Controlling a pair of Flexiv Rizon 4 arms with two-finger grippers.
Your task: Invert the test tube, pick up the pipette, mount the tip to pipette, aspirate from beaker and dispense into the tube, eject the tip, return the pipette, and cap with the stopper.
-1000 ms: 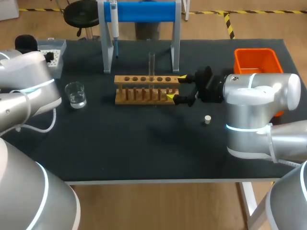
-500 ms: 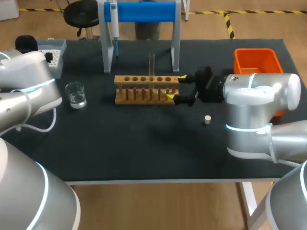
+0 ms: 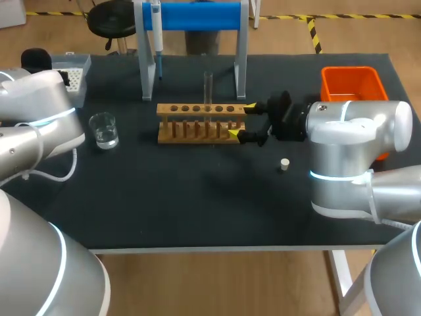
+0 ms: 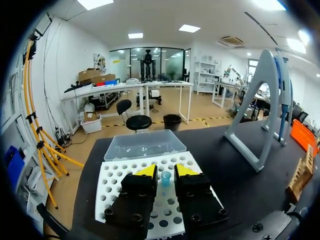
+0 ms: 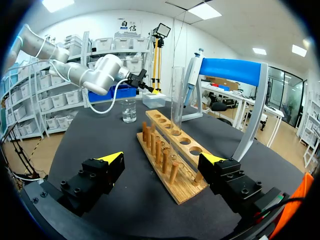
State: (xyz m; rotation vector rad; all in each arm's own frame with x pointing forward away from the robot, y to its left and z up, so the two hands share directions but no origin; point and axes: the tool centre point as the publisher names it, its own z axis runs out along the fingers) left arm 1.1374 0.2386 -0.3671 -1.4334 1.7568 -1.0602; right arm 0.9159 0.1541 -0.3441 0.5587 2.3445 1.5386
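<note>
Black surface (image 3: 197, 197), notes from the front edge back.

- Pale stopper (image 3: 284, 164) lies alone near the front. Only the head view catches it.
- Right gripper (image 3: 242, 120) is released, fingers spread wide at the right end of the wooden rack (image 3: 197, 122). From above the yellow tips seem to brush the wood. The right wrist view shows the right gripper (image 5: 161, 158) with one finger off each long side of the rack (image 5: 170, 155), neither touching.
- Test tube (image 3: 208, 85) stands upright in a hole of the rack's back row, long axis vertical. The tube (image 5: 177, 95) shows clear and tall from the wrist. I cannot make out which end is open.
- Beaker (image 3: 104, 130) holds clear liquid, left of the rack and well apart.
- Orange bin (image 3: 352, 82) is at the right, its near side hidden behind the right arm.
- Pipette (image 3: 156, 36) hangs on the blue-barred stand (image 3: 197, 16) at the back, long axis vertical.
- White tip box (image 3: 75, 72) sits in the far left corner, partly covered by the left arm. Only the left wrist view shows the left gripper (image 4: 165, 172) over the box (image 4: 115, 185), closing, now at a narrow gap, with a blue tip (image 4: 165, 177) upright in that gap.
</note>
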